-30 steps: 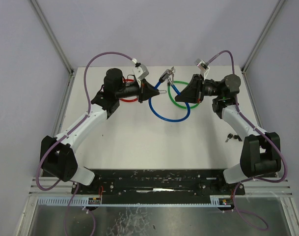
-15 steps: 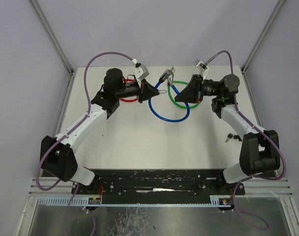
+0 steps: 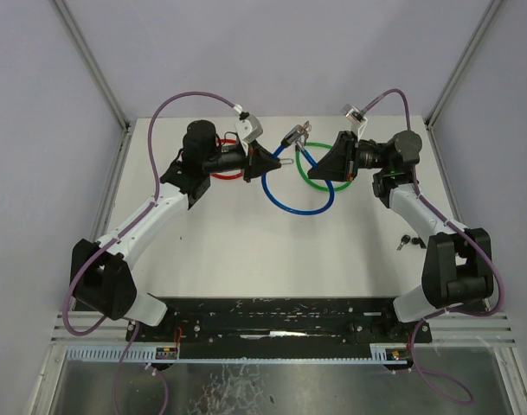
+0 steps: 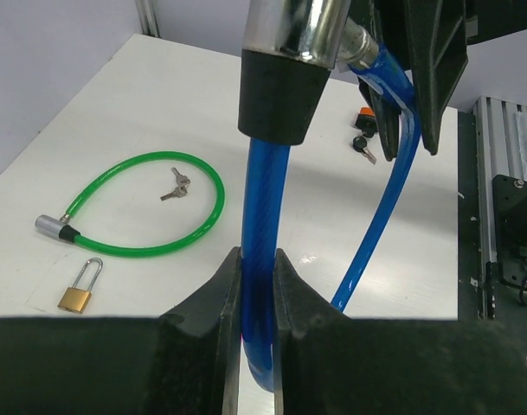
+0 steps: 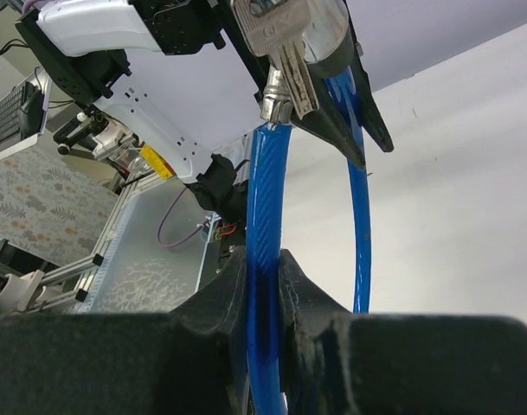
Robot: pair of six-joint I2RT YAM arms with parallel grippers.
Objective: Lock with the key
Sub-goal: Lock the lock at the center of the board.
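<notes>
The left arm (image 3: 151,216) and the right arm (image 3: 416,207) come up from the bottom corners and bend in toward the upper middle. The left hand (image 3: 265,162) points right. The right hand (image 3: 328,164) points left. Each hand pinches the blue cable (image 3: 296,210) tight.

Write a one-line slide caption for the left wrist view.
Left tool clamps the blue cable lock; green cable lock, keys and brass padlock lie on the table.

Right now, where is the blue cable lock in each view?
Top external: blue cable lock loops at mid-frame.
Left wrist: rises at centre, clamped in the left gripper.
Right wrist: rises at centre, clamped in the right gripper.
Shared landmark: its chrome lock head.
</notes>
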